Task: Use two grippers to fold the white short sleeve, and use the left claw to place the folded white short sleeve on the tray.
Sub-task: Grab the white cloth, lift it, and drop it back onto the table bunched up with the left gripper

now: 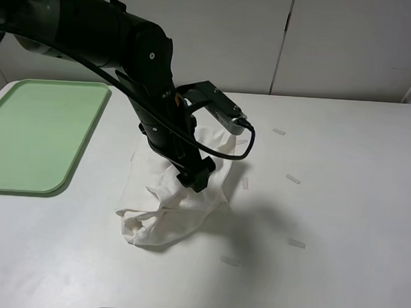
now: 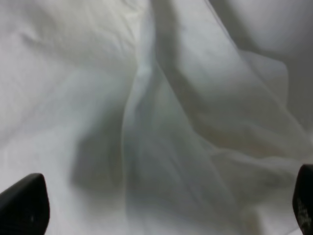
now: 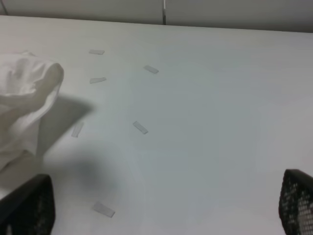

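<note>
White cotton in a rumpled heap: in the high exterior view the white short sleeve point(image 1: 168, 207) lies on the tabletop point(image 1: 341, 202), about midway between the far and near edges and somewhat toward the left edge. It is crumpled rather than folded, with loose lobes and deep creases. The glossy black left arm point(image 1: 95, 31) reaches in from the far-left corner and bends steeply down, so that the left gripper point(image 1: 197, 178) sits right at the top of the heap. From here I cannot tell whether it touches the cloth. The pale-green tray point(image 1: 34, 135) lies flat along the left edge, toward the far-left corner, well apart from the shirt. Small pale tape strips point(image 1: 292, 178) are scattered on the bare surface between the shirt and the right edge. The right gripper does not show in this view.

In the left wrist view, white fabric fills most of the picture, with a long fold running across it. The left gripper's point(image 2: 164, 205) two dark fingertips point(image 2: 24, 203) stand spread wide at either side. It is released and pinches nothing, with cloth lying in the gap between the tips.

In the right wrist view, the right gripper point(image 3: 161, 203) is likewise released, its mesh-textured fingertips point(image 3: 298, 203) far apart over bare tabletop and holding nothing. One edge of the shirt heap point(image 3: 24, 93) shows off to the side, with several tape strips near it.
</note>
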`<state>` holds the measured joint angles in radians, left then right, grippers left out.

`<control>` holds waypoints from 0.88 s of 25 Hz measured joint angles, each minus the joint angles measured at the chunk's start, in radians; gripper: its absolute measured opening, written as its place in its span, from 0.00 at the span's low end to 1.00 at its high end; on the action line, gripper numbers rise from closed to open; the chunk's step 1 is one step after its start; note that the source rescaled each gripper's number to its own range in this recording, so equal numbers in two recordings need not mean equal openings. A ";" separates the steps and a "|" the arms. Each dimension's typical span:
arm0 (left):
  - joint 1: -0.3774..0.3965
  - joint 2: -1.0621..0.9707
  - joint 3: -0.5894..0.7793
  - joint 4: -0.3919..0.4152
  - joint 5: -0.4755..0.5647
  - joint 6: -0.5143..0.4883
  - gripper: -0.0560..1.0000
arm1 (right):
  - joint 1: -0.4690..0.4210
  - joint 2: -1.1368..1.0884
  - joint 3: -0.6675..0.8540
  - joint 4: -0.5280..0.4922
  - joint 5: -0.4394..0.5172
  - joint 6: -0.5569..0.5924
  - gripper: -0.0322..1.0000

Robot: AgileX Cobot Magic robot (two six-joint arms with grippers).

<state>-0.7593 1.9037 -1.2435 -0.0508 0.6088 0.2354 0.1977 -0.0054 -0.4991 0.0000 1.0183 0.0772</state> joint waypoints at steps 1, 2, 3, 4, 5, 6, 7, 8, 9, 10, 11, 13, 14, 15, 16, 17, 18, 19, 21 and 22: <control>0.000 0.000 0.000 0.001 0.002 -0.004 1.00 | 0.000 0.000 0.000 0.000 0.000 0.000 1.00; 0.000 0.000 0.000 0.000 0.002 -0.004 1.00 | 0.000 0.000 0.000 0.000 -0.001 0.000 1.00; 0.000 0.000 0.000 -0.004 0.002 -0.005 1.00 | 0.000 0.000 0.000 0.000 -0.001 0.000 1.00; 0.000 0.000 0.000 -0.014 0.002 -0.005 1.00 | 0.000 0.000 0.000 0.000 -0.001 0.000 1.00; 0.000 0.000 0.000 -0.031 0.004 -0.006 1.00 | 0.000 0.000 0.000 0.000 -0.001 0.000 1.00; 0.000 0.001 0.000 -0.044 0.005 -0.006 1.00 | 0.000 0.000 0.000 0.000 -0.001 0.000 1.00; 0.000 0.002 0.000 -0.055 0.013 -0.007 1.00 | 0.000 0.000 0.000 0.000 -0.001 0.000 1.00; 0.000 0.002 0.000 -0.055 0.013 -0.007 1.00 | 0.000 0.000 0.000 0.000 -0.001 0.000 1.00; 0.000 0.010 0.000 -0.059 0.014 -0.007 1.00 | 0.000 0.000 0.000 0.000 -0.001 0.000 1.00; 0.000 0.014 0.000 -0.063 0.014 -0.007 1.00 | 0.000 0.000 0.000 0.000 -0.001 0.000 1.00; -0.004 0.019 0.000 -0.072 0.014 -0.007 1.00 | 0.000 0.000 0.000 0.000 -0.001 0.000 1.00; -0.016 0.031 0.001 -0.101 0.016 -0.007 1.00 | 0.000 0.000 0.000 0.000 -0.001 0.000 1.00; -0.016 0.031 0.001 -0.101 0.016 -0.007 1.00 | 0.000 0.000 0.000 0.000 -0.001 0.000 1.00; -0.024 0.038 0.001 -0.114 0.018 -0.007 1.00 | 0.000 0.000 0.000 0.000 -0.001 0.000 1.00; -0.037 0.047 0.001 -0.124 0.018 -0.007 1.00 | 0.000 0.000 0.000 0.000 -0.001 0.000 1.00; -0.049 0.053 0.001 -0.128 0.017 -0.007 1.00 | 0.000 0.000 0.000 0.000 -0.001 0.000 1.00; -0.058 0.057 0.001 -0.131 0.014 -0.007 1.00 | 0.000 0.000 0.000 0.000 -0.001 0.000 1.00; -0.070 0.060 0.001 -0.132 0.011 -0.007 1.00 | 0.000 0.000 0.000 0.000 -0.001 0.000 1.00; -0.097 0.064 0.001 -0.136 -0.001 -0.007 1.00 | 0.000 0.000 0.000 0.000 -0.001 0.000 1.00; -0.110 0.064 0.001 -0.141 -0.008 -0.007 1.00 | 0.000 0.000 0.000 0.000 -0.001 0.000 1.00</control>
<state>-0.8695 1.9674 -1.2426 -0.1914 0.6008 0.2289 0.1977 -0.0054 -0.4991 0.0000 1.0175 0.0772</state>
